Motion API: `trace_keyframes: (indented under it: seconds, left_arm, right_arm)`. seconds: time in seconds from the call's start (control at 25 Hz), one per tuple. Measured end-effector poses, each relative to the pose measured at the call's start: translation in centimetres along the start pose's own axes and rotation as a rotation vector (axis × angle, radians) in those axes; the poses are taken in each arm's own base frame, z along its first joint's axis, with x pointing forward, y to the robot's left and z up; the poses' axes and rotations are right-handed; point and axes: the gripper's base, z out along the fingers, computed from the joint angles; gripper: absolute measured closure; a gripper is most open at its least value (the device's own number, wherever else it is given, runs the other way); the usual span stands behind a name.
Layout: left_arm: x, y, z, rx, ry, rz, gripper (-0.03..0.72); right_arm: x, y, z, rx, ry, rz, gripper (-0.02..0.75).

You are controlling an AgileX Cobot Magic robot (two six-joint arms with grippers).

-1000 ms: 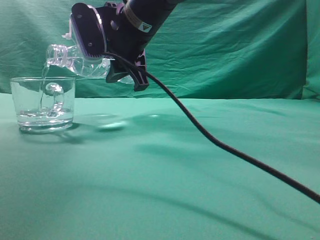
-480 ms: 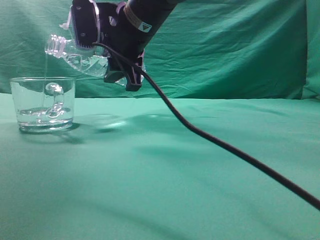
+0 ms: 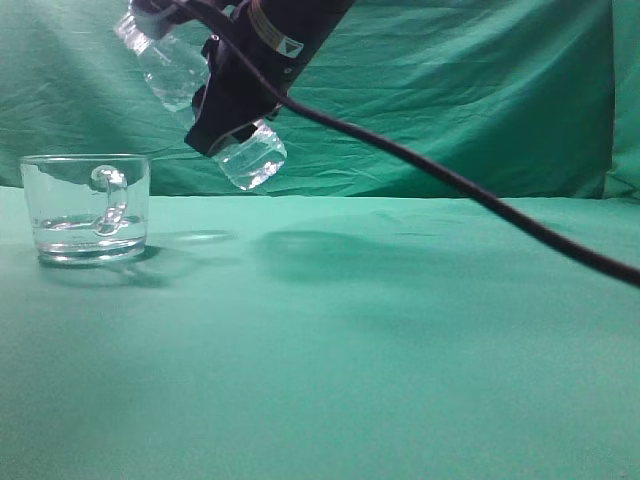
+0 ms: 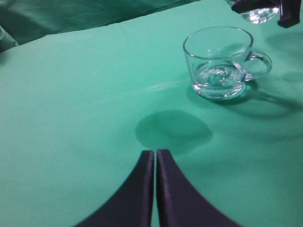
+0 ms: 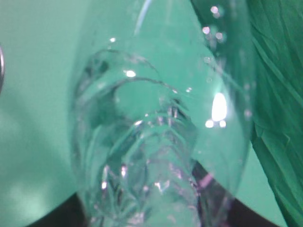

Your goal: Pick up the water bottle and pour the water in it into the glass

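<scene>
The clear water bottle (image 3: 245, 155) is held tilted in the air, neck up-left and base down-right, right of and above the glass. My right gripper (image 3: 222, 95) is shut on its body; in the right wrist view the bottle (image 5: 156, 142) fills the frame between the dark fingers (image 5: 215, 198). The glass (image 3: 88, 208), a clear mug with a loop handle, stands on the green cloth at the left with a shallow layer of water (image 3: 88, 232); it also shows in the left wrist view (image 4: 220, 61). No stream falls. My left gripper (image 4: 155, 153) is shut and empty, above the cloth, short of the glass.
A black cable (image 3: 480, 200) hangs from the right arm and slants down to the right edge. Green cloth (image 3: 350, 350) covers the table and the backdrop. A round shadow (image 4: 173, 130) lies on the cloth between my left gripper and the glass.
The right gripper has lifted and tipped the bottle back, neck now pointing up-left away from the glass. The thin stream into the glass has stopped. The cable has swung higher.
</scene>
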Motion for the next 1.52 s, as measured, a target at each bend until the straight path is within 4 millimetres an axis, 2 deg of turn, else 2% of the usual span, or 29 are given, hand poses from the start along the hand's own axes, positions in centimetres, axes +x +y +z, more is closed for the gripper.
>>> trace_keyframes:
  seconds: [0.2, 0.4, 0.48, 0.6, 0.76, 0.84, 1.08, 1.24, 1.52]
  left_arm:
    - [0.0, 0.0, 0.0, 0.0, 0.0, 0.0, 0.688]
    - [0.0, 0.0, 0.0, 0.0, 0.0, 0.0, 0.688]
    - [0.0, 0.0, 0.0, 0.0, 0.0, 0.0, 0.688]
    - [0.0, 0.0, 0.0, 0.0, 0.0, 0.0, 0.688]
    - [0.0, 0.0, 0.0, 0.0, 0.0, 0.0, 0.688]
    - [0.0, 0.0, 0.0, 0.0, 0.0, 0.0, 0.688]
    - [0.0, 0.0, 0.0, 0.0, 0.0, 0.0, 0.688]
    - [0.0, 0.0, 0.0, 0.0, 0.0, 0.0, 0.688]
    - [0.0, 0.0, 0.0, 0.0, 0.0, 0.0, 0.688]
  right_arm:
    - [-2.8, -2.8, -3.0, 0.074, -0.071, 0.265, 0.458]
    - [-5.7, -5.6, -6.7, 0.125, -0.168, 0.442, 0.458]
    - [-6.7, -6.6, -8.6, 0.139, -0.208, 0.488, 0.458]
    - [-7.1, -7.2, -11.4, 0.147, -0.229, 0.514, 0.458]
    - [-5.5, -6.5, -14.4, 0.134, -0.193, 0.525, 0.458]
    - [-3.9, -6.0, -15.6, 0.126, -0.155, 0.553, 0.458]
    - [0.4, -6.1, -18.9, 0.163, -0.078, 0.663, 0.458]
    - [1.7, -6.4, -20.5, 0.199, -0.06, 0.679, 0.458]
    - [1.8, -6.9, -22.0, 0.21, -0.083, 0.684, 0.458]
